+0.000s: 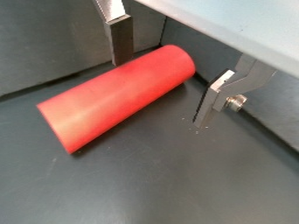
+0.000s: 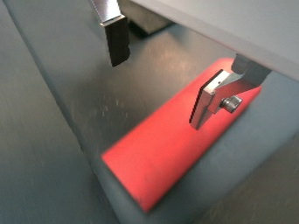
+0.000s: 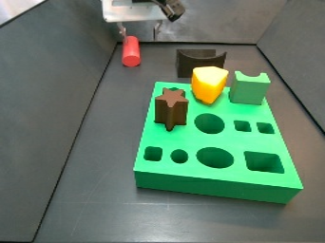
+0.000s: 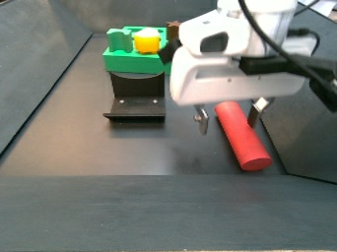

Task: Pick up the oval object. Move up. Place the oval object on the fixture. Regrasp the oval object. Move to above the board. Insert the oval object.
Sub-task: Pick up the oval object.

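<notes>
Gripper: the two-finger gripper (image 1: 162, 72) is low over the dark floor at the far end of the workspace, its flat silver fingers (image 1: 214, 101) with dark pads spread wide, one on each side of the peg; nothing is clamped, and in both wrist views a gap shows between one pad and the peg.
Arm housing: a white wrist casing (image 4: 222, 61) sits above the fingers.
Oval object: a smooth, matte salmon-red rod with flat ends (image 1: 119, 95), lying flat on the floor between the fingers (image 2: 166, 149); in a side view (image 3: 129, 52) it lies near the back wall, well apart from the board.
Fixture: a small dark brown-black block with a curved notch in its top (image 3: 197, 60), standing just behind the board (image 4: 137, 101).
Board: a large flat bright green slab (image 3: 216, 150) with star, round, oval and square cut-outs, most of them unfilled.
Star peg: a dark brown star-shaped peg (image 3: 172, 105), upright in the board's far left corner.
Yellow wedge: a glossy yellow wedge (image 3: 210, 84) at the board's far edge, in front of the fixture.
Light green block: a notched light green block (image 3: 248, 88), just beside the wedge.
Floor: dark grey, faintly scuffed sheet (image 1: 163, 179) with raised side walls.
Obstructions: none around the peg at floor level.
</notes>
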{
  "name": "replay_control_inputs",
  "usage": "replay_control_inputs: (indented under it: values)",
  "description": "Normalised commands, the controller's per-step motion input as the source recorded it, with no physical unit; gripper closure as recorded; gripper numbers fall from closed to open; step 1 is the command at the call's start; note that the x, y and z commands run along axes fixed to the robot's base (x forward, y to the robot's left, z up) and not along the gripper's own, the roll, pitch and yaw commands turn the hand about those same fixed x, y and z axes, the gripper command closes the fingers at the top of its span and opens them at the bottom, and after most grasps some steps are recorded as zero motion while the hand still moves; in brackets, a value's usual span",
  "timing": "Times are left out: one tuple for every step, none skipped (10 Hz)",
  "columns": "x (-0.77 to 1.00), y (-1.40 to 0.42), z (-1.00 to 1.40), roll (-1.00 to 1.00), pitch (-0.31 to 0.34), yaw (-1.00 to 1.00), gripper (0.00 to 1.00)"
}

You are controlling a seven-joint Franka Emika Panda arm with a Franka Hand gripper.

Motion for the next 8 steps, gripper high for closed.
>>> replay_control_inputs:
  values:
    - [-0.15,0.11,-1.0,0.1,0.0,-0.09,0.0]
    - [-0.16,0.11,-0.93,0.11,0.019,-0.05,0.0]
    - [-0.21,0.06,-1.0,0.08,0.0,-0.08,0.0]
    - [-0.38,0.01,-0.87,0.06,0.0,-0.15,0.0]
    - [-0.36,0.04,-1.0,0.05,-0.006,-0.14,0.0]
    - [-0.02,-0.07,0.0,0.0,-0.027,-0.11,0.0]
    - [0.0,0.0,0.0,0.0,0.0,0.0,0.0]
    - [0.0,0.0,0.0,0.0,0.0,0.0,1.0]
